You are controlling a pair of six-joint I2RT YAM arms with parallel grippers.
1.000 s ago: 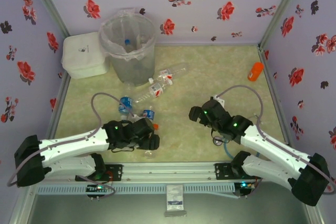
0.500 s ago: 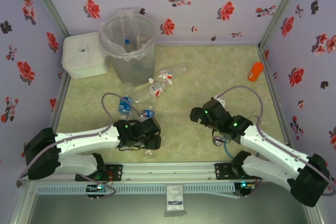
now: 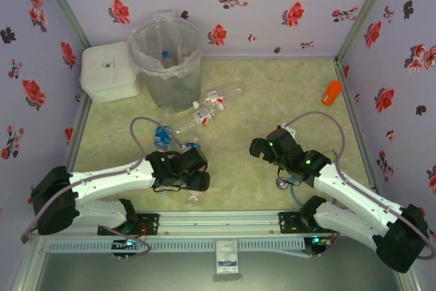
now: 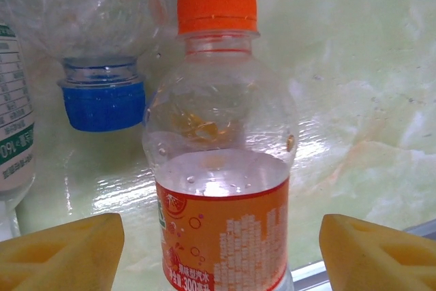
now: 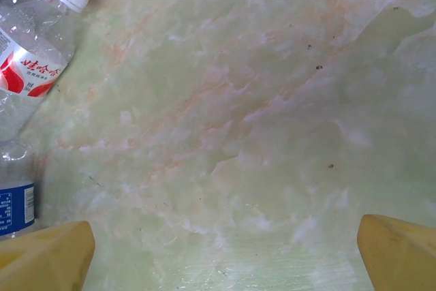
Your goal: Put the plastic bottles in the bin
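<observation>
An orange-capped bottle (image 4: 221,168), its orange label showing "300" among small Chinese print, sits between the left fingers (image 4: 61,253), which stand apart and clear of it on both sides. A blue-capped bottle (image 4: 102,66) lies just beyond, to the left. The left arm (image 3: 109,182) reaches low along the table's near edge. The right fingers (image 5: 48,253), spread wide, hover over bare table (image 5: 259,134). Red-and-white bottles (image 5: 27,66) marked "娃哈哈" lie ahead to their left. The bin (image 3: 167,66) stands well beyond both.
</observation>
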